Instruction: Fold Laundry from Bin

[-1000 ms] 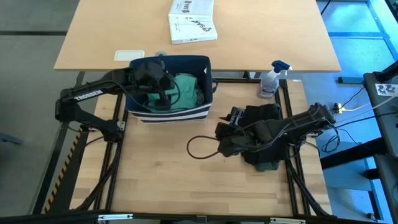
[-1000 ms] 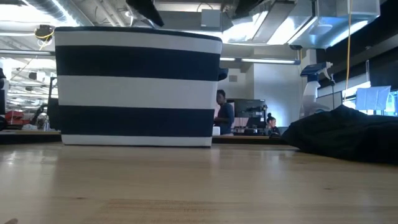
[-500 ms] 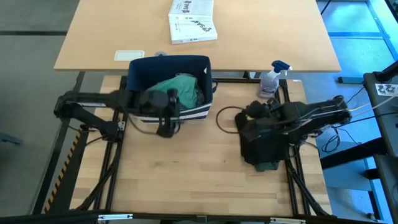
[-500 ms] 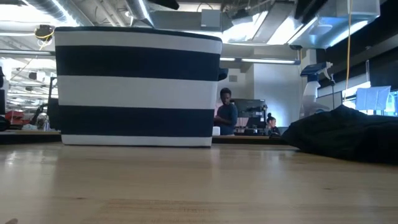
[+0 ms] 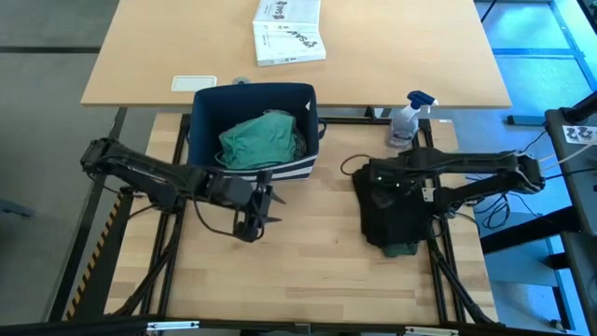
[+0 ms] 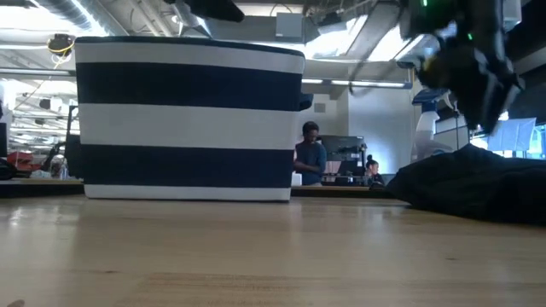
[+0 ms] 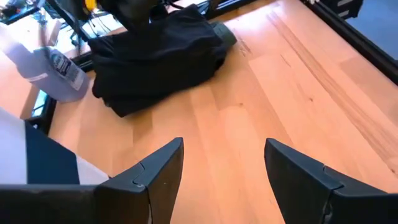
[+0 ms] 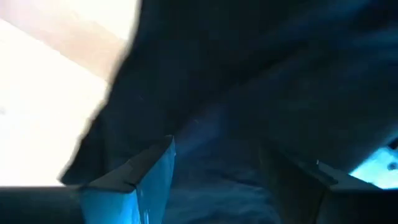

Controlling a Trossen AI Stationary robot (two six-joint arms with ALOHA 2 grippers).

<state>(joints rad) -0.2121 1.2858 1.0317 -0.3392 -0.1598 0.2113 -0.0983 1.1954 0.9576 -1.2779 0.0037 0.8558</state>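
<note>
Navy-blue bin with broad white stripes round its walls, at 11 o'clock on the pale blond wood bench. Teal-green cloth bunched inside. Black garment heaped at 3 o'clock, a sliver of olive green at its near edge. Clear spray bottle with blue trigger at 1 o'clock. White box printed in black at 12 o'clock. Both arms dark.

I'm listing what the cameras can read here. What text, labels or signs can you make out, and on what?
Nothing reads clearly.
White printed box on the far table: dark lettering, too small to read.
Spray bottle: label print, blurred.
White card behind the bin: blank, as far as shows.
</note>
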